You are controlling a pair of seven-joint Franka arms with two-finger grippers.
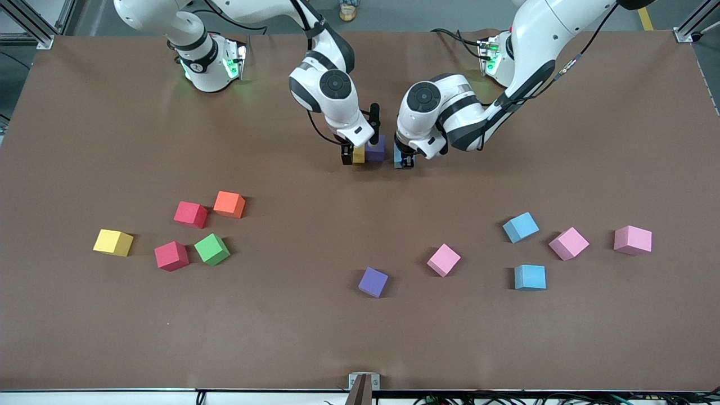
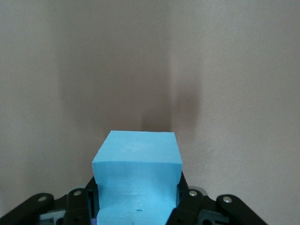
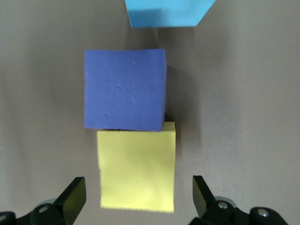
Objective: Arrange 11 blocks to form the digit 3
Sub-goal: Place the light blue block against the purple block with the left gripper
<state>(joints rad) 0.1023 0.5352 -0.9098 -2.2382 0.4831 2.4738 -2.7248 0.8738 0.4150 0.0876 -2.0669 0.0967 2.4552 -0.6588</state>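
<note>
Of the digit 3 only a short row shows, near the robots' bases: a yellow block (image 1: 358, 154) (image 3: 137, 168) touching a purple block (image 1: 376, 148) (image 3: 124, 89). My right gripper (image 1: 356, 156) (image 3: 138, 188) stands open low over the yellow block, one finger on each side, clear of it. My left gripper (image 1: 404, 160) (image 2: 137, 197) is shut on a blue block (image 1: 399, 157) (image 2: 137, 152) (image 3: 166, 11). It holds the block low at the table, beside the purple block with a small gap.
Loose blocks lie nearer the front camera. Toward the right arm's end are yellow (image 1: 113, 242), two red (image 1: 190, 214) (image 1: 171, 256), orange (image 1: 229, 204) and green (image 1: 212, 249). Purple (image 1: 373, 282) lies mid-table. Toward the left arm's end are three pink (image 1: 444, 260) (image 1: 568, 243) (image 1: 633, 240) and two blue (image 1: 520, 227) (image 1: 530, 277).
</note>
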